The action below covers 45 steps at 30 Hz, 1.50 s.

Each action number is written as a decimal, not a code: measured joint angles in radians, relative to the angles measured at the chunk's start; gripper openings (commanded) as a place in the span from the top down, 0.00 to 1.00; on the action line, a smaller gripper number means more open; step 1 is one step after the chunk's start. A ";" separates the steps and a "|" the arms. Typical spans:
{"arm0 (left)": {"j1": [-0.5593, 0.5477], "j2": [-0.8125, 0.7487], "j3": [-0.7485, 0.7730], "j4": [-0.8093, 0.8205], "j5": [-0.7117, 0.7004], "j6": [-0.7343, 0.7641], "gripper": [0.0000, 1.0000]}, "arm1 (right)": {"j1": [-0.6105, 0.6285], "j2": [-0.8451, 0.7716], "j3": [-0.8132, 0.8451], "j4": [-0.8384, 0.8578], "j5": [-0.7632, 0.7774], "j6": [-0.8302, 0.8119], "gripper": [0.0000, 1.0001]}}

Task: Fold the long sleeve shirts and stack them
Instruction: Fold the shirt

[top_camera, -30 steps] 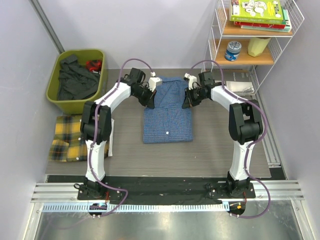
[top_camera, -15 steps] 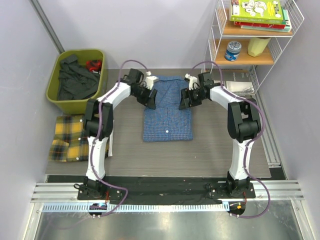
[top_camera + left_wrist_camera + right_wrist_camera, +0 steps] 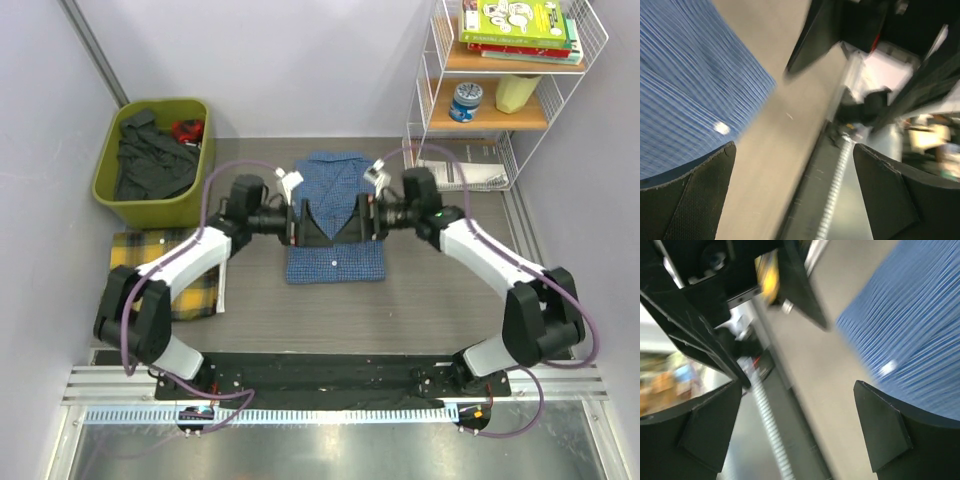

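Observation:
The blue fine-check long sleeve shirt [image 3: 335, 262] lies folded in a rectangle at the table's middle, collar at the far end. My left gripper [image 3: 307, 222] hovers over its left side and my right gripper [image 3: 364, 218] over its right side, facing each other. Both are open and hold nothing. In the left wrist view the gripper [image 3: 795, 200] shows wide-set fingers, with blue cloth [image 3: 685, 100] at upper left. In the right wrist view the gripper [image 3: 800, 435] is equally wide, with blue cloth [image 3: 910, 325] at upper right. The yellow plaid shirt [image 3: 130, 275] lies at the left, partly under my left arm.
A green bin [image 3: 110, 195] of dark clothes stands at the far left. A wire shelf [image 3: 500, 95] with books, a can and a cup stands at the far right, with papers [image 3: 480, 175] at its foot. A metal rail [image 3: 330, 385] runs along the near edge.
Both grippers went from shut to open and let go of the blue shirt. Both arms swung back toward the near side, elbows out, the grippers now higher over the shirt's middle.

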 measured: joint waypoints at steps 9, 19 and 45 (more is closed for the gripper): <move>-0.031 0.218 -0.235 0.374 0.037 -0.332 0.00 | 0.061 0.192 -0.248 0.275 -0.085 0.268 0.00; 0.026 0.384 -0.247 0.491 0.090 -0.332 0.00 | -0.021 0.417 -0.280 0.409 -0.213 0.276 0.00; 0.127 0.665 0.209 0.359 0.068 -0.257 0.11 | -0.140 0.730 0.316 0.019 -0.196 -0.041 0.03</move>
